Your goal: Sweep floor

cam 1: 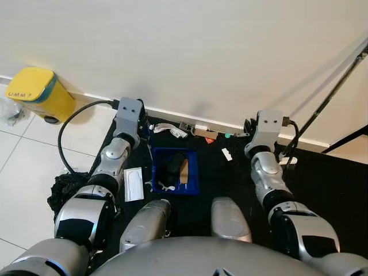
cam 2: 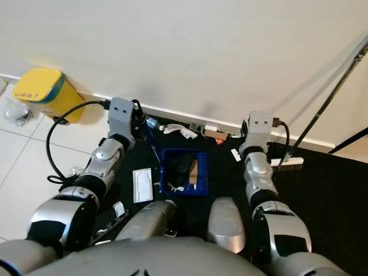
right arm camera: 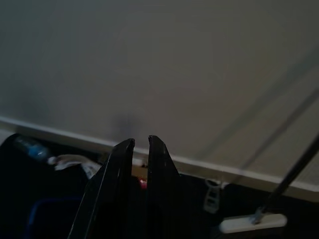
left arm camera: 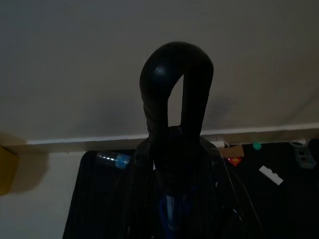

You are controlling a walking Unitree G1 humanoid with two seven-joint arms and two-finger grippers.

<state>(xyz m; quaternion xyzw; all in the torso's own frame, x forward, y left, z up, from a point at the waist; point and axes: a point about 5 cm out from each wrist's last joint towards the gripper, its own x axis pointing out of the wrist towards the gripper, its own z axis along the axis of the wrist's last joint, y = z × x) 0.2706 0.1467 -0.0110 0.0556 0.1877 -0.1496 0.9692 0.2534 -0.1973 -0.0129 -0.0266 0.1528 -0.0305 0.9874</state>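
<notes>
We hold the blue dustpan (cam 1: 195, 172) by its thin handle (cam 2: 150, 144). In the left wrist view the left gripper's (left arm camera: 182, 55) fingers stand apart around the handle's black looped end, and a blue strip shows low between the fingers, so we judge it is clamped on that handle to keep the pan steady. The pan sits on the black mat (cam 1: 333, 184) between our two arms, just ahead of our knees. That puts it near the litter (cam 1: 172, 131) strewn along the baseboard (cam 1: 86, 96), which we take to be the reason for the spot.

The right gripper (right arm camera: 141, 142) has only a narrow slit between its fingers, carries nothing, and points at the wall.

The pan's long axis runs from us towards the wall. Its handle rises from the far left corner and leans towards the left gripper. A black lump (cam 1: 174, 164) and a brown scrap (cam 1: 184, 171) already lie inside.
</notes>
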